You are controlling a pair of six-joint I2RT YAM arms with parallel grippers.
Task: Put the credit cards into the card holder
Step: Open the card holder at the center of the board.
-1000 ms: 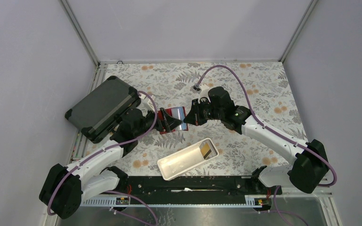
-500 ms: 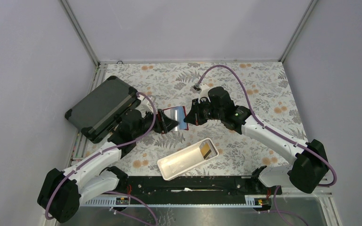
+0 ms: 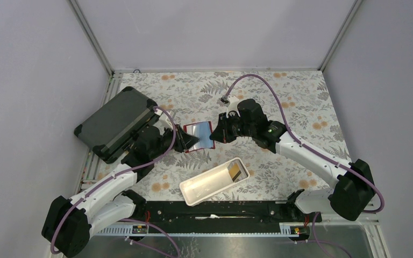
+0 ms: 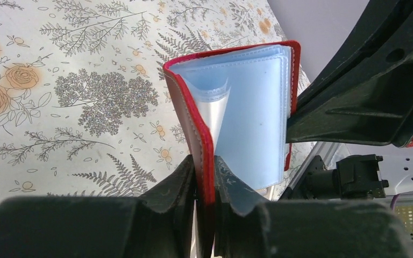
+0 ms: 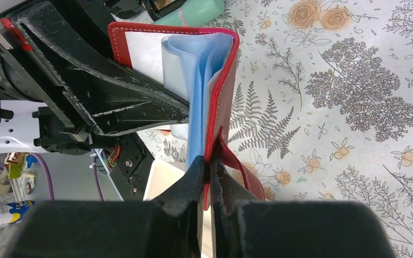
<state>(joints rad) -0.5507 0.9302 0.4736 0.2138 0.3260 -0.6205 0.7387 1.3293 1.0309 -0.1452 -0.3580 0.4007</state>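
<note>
The card holder [image 3: 198, 134], a red wallet, is held open above the table between both arms. My left gripper [image 3: 185, 141] is shut on its left cover; in the left wrist view the fingertips [image 4: 181, 174] pinch the red cover [image 4: 200, 134]. On the other side my right gripper [image 3: 215, 134] is shut on the right cover [image 5: 224, 102], next to the snap strap. Light blue leaves [image 4: 253, 107] fan out inside; I cannot tell cards from sleeves. A yellow-brown credit card [image 3: 237, 171] lies in the white tray's right end.
The long white tray [image 3: 207, 187] sits in front of the wallet. A big dark grey case [image 3: 117, 123] lies at the left, close behind my left arm. A mint-green cylinder [image 5: 196, 11] shows beyond the wallet in the right wrist view. Floral cloth covers the table.
My left gripper closed onto the wallet's left cover and drew slightly left, so more of the wallet's blue inside shows from above. The right arm stayed put.
</note>
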